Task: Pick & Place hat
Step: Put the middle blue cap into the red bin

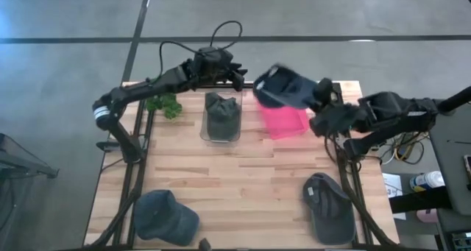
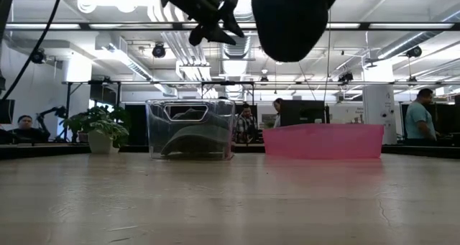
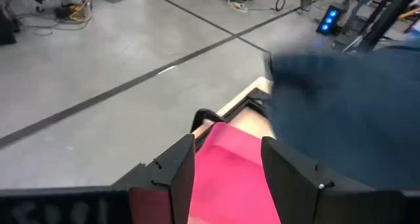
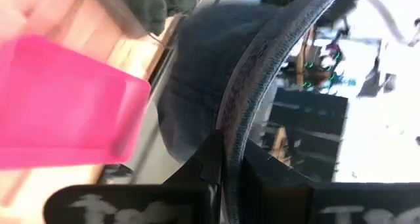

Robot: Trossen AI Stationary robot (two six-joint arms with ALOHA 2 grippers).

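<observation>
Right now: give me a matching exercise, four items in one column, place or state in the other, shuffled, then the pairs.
Items:
1. navy cap
2. clear bin
3. pink bin
4. left pincer

Place or state:
A. open, holding nothing, above the table's far edge
B. holds a dark cap inside
C. pinched by its brim in the right pincer, in the air
D. on the table beside the clear bin, below the raised cap

Pairs: 1-C, 2-B, 3-D, 4-A

Clear bin (image 1: 221, 118) and pink bin (image 1: 285, 121) block the far edge; mid-table (image 1: 250, 170) seems open.
</observation>
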